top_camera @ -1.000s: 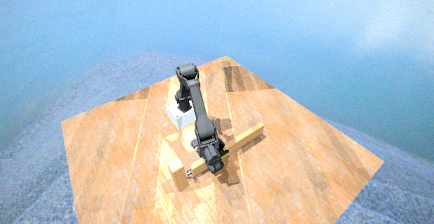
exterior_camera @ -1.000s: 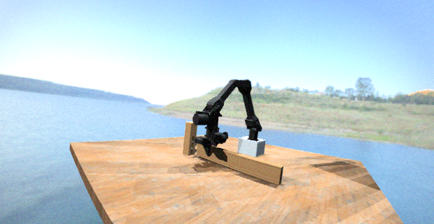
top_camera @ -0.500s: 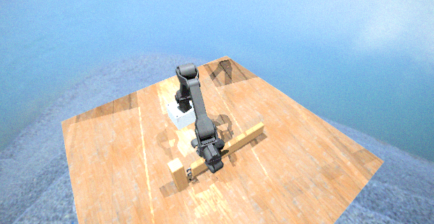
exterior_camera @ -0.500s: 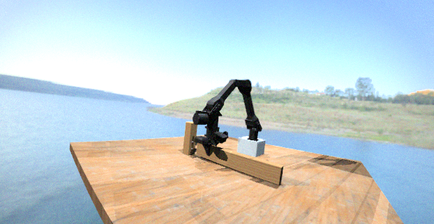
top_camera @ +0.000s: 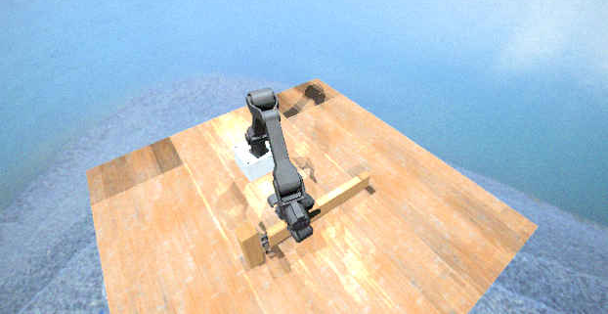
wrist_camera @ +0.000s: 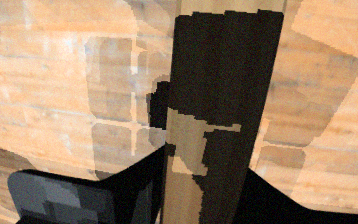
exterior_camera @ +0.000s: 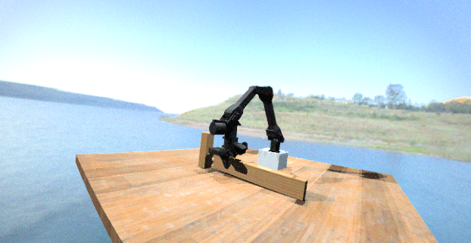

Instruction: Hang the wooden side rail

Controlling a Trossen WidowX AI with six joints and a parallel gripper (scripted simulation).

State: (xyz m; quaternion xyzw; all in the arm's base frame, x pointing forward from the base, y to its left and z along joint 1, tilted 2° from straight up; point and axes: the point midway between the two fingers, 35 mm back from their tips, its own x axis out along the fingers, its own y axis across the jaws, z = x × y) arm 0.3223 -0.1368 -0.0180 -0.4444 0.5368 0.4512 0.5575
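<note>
Upright wooden post (top_camera: 250, 246) (exterior_camera: 206, 150) at left — steel hooks (top_camera: 265, 242) just beside it, on the near end of the wooden rail (top_camera: 342, 196) (exterior_camera: 265, 176) (wrist_camera: 185, 185). The gripper (top_camera: 299, 223) (exterior_camera: 228, 159) pinches the rail near that end; the rail's length runs rightward from the post across a plank table (top_camera: 415, 206) (exterior_camera: 159, 201) (wrist_camera: 35, 100), water beyond.

Blue-grey water (top_camera: 147, 30) (exterior_camera: 45, 129) around and beyond a wooden table (top_camera: 401, 226) (exterior_camera: 170, 197) (wrist_camera: 40, 85). Tabletop orange-brown, plank-patterned, with darker patches and bright streaks. In exterior view: low dark hills (exterior_camera: 76, 97) at left; grassy bank (exterior_camera: 322, 123) at right, with trees (exterior_camera: 395, 93) along the top. Sky (exterior_camera: 189, 27) blue above, nearly white low at left. Light strong; shadows crisp-edged across planks. Rippled blue-grey surface below table edges in top view, material unclear.
</note>
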